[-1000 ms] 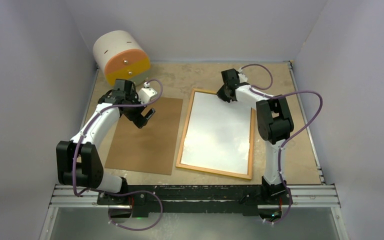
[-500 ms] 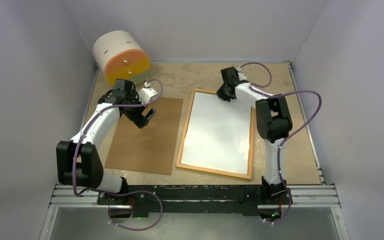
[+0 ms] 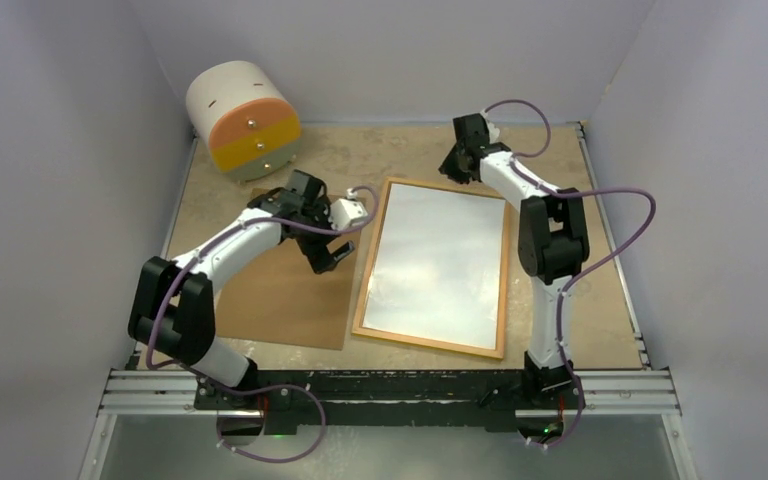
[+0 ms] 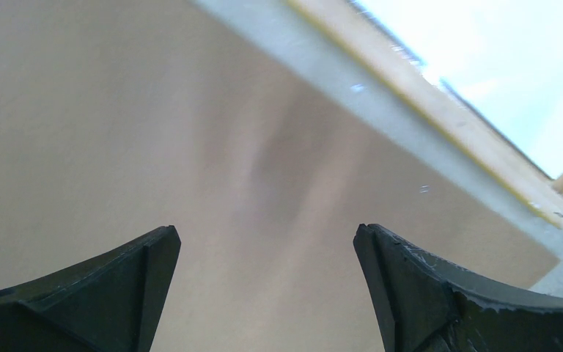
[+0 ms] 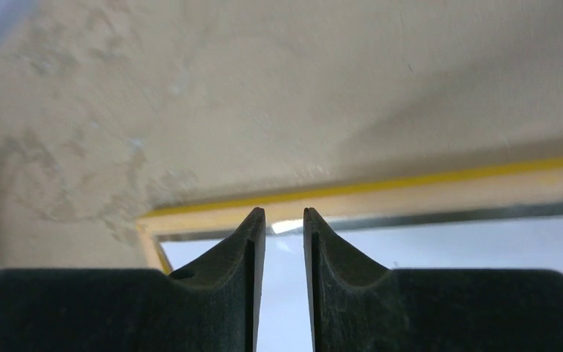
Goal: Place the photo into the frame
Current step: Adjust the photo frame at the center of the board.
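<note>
The frame (image 3: 371, 262) lies face down at centre right, its wood-coloured back rim up. The photo (image 3: 438, 262) lies inside it, white back up. My left gripper (image 3: 326, 258) is open and empty, just above the right part of the brown backing board (image 3: 280, 300), beside the frame's left rim. In the left wrist view the fingers (image 4: 146, 264) spread wide over the board (image 4: 117, 132), with the frame rim (image 4: 425, 88) at upper right. My right gripper (image 3: 450, 170) hovers at the frame's far edge, jaws nearly together and empty; the right wrist view shows the rim (image 5: 440, 192) and the photo (image 5: 447, 242).
A round white cabinet with orange and yellow drawers (image 3: 242, 115) stands at the far left corner. White walls enclose the table on three sides. A metal rail (image 3: 390, 385) runs along the near edge.
My left gripper has swung right across the backing board toward the frame's left rim. My right gripper has drawn back slightly from the photo's far edge.
</note>
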Available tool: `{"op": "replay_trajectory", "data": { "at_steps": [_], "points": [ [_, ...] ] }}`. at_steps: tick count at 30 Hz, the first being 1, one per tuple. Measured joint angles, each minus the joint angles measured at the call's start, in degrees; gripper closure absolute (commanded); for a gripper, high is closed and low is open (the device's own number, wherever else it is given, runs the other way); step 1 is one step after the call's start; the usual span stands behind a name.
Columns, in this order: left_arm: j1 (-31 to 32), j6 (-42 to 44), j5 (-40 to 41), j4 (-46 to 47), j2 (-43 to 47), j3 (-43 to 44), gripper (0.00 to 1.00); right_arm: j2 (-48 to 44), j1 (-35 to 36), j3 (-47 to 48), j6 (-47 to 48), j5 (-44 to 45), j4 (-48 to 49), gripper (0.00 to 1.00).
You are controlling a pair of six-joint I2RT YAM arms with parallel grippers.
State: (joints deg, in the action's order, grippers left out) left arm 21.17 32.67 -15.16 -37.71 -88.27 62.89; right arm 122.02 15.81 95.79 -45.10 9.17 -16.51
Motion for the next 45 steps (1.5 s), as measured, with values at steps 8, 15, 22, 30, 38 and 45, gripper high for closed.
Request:
{"op": "replay_trajectory", "data": {
  "at_steps": [8,15,22,30,38,45],
  "points": [
    [11.74,0.11,1.29,1.01,0.09,-5.42,0.00,5.18,-1.81,6.84,2.08,-1.62,0.52,0.75],
    [19.87,-1.66,2.73,3.23,0.44,-12.04,0.00,7.10,-1.95,3.98,2.29,-3.04,0.90,0.77],
    [22.21,-4.24,4.81,6.93,0.42,-13.55,0.00,6.05,-1.95,0.94,2.25,-3.26,2.71,0.79],
    [22.86,-5.03,8.11,9.42,0.55,-14.60,0.00,3.65,-1.95,-1.75,2.32,-2.69,3.10,0.73],
    [23.21,-3.98,9.18,4.42,7.61,-13.55,0.00,3.50,-3.15,2.47,5.03,-2.19,-0.44,0.50],
    [33.00,-4.81,9.75,2.27,9.05,-13.62,0.00,3.50,-6.91,5.79,7.21,-2.21,-1.20,0.43]
  ]
}}
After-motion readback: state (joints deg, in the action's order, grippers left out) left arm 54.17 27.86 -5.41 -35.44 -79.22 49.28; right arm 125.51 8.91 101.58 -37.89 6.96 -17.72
